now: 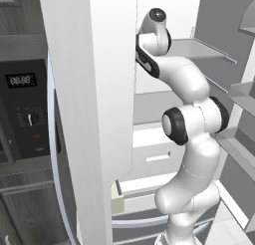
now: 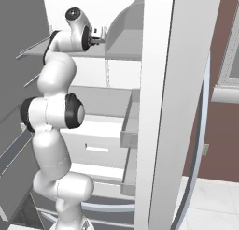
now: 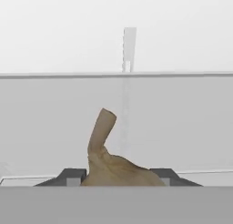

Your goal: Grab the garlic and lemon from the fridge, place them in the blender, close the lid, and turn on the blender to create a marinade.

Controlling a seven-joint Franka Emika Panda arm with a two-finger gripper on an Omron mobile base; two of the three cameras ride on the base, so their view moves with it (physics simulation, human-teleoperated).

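Observation:
The garlic (image 3: 107, 166), a lumpy tan bulb with a bent stem, rests on a grey shelf (image 3: 173, 127) inside the fridge (image 1: 199, 49). My gripper (image 3: 118, 176) has its two dark fingertips (image 3: 73, 175) pressed against the bulb's left and right sides, so it is shut on the garlic. From the right base view the hand (image 2: 98, 37) reaches over the upper shelf (image 2: 126, 49) at the end of the raised arm. The lemon, the blender and the lid are out of view.
White fridge drawers (image 1: 154, 154) sit under the shelves. An open white door panel (image 1: 84, 114) stands close on the arm's left, and another panel (image 2: 163, 107) on its right. A dark wall oven (image 1: 22, 104) is further left. Door shelves (image 1: 244, 97) jut out at the right.

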